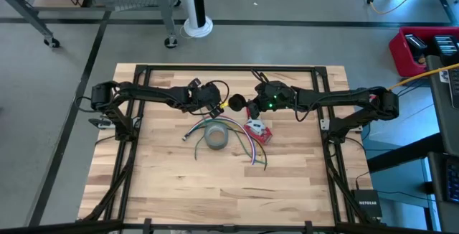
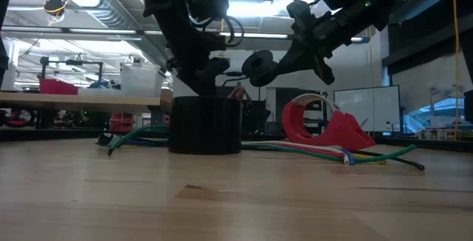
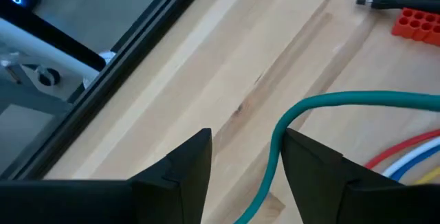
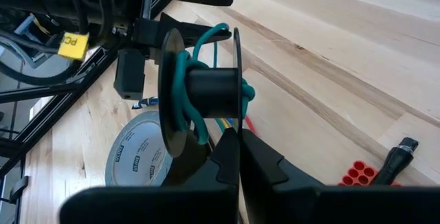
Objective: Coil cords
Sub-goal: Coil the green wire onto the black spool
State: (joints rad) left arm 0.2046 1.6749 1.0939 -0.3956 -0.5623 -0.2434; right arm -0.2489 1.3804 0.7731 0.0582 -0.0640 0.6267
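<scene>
In the high view, both arms meet just above the frame's centre; the right gripper (image 4: 237, 157), fingers pressed together, grips a small black spool (image 4: 203, 90) by its flange, lifted off the table; a green cord (image 4: 184, 80) is wound in a few turns around the spool's hub; the left gripper (image 3: 247, 159), fingers spread apart, has the same cord running loosely between them, gripping nothing; below lie a grey tape roll (image 1: 216, 135), more coloured cords (image 1: 247, 148) and a red holder (image 1: 257, 130).
</scene>
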